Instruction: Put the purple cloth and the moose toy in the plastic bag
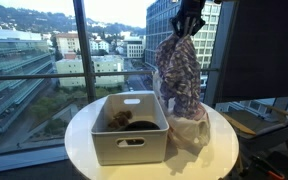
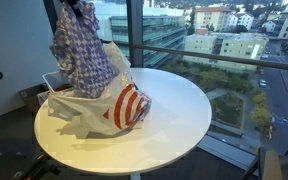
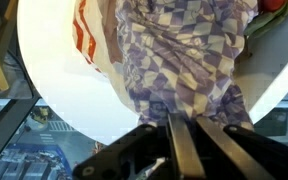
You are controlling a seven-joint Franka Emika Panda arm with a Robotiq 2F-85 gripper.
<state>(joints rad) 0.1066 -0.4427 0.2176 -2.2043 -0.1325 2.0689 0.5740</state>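
The purple checked cloth (image 1: 179, 68) hangs from my gripper (image 1: 187, 22), which is shut on its top. In both exterior views the cloth (image 2: 82, 55) dangles over the white plastic bag with red stripes (image 2: 119, 105), its lower end at the bag's mouth. In the wrist view my gripper (image 3: 184, 135) pinches the cloth (image 3: 179, 55) above the bag (image 3: 89, 35). The moose toy (image 1: 119, 120) lies as a brown shape inside the white bin (image 1: 130, 143).
The round white table (image 2: 174, 125) stands by large windows. The white bin holds a dark object beside the toy. A chair (image 1: 259, 110) stands beside the table, and a table edge shows in the wrist view (image 3: 54, 95).
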